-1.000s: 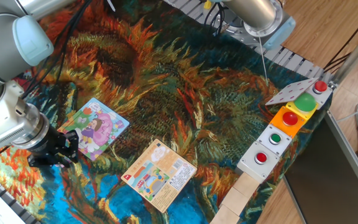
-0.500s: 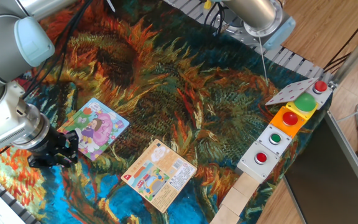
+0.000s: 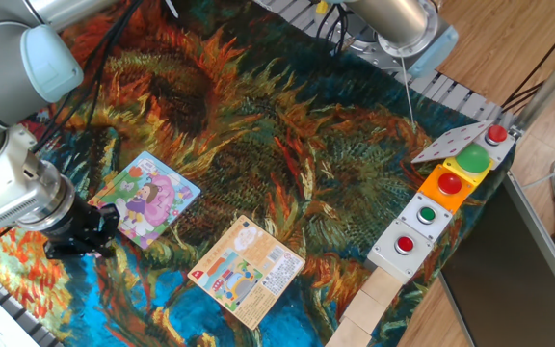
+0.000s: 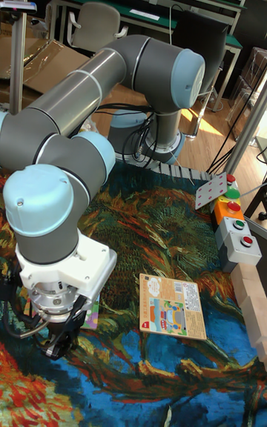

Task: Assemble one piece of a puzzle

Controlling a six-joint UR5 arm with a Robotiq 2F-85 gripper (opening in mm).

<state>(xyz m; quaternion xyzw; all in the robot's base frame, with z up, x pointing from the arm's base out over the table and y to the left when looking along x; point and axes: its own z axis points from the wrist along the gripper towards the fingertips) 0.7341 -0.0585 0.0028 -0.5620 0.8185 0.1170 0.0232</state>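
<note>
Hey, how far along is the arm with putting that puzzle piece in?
Looks done: nothing can be confirmed; the piece is not visible in either view. In hand: the gripper is low at the near-left edge of the puzzle, its jaw state unclear. Left: seating the piece in the board and backing away. The orange card lies untouched beside it.

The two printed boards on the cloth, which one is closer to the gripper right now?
The puzzle, the square one showing a girl in purple. The gripper sits right at its lower left edge, while the orange-peach card lies farther off to the right.
</note>
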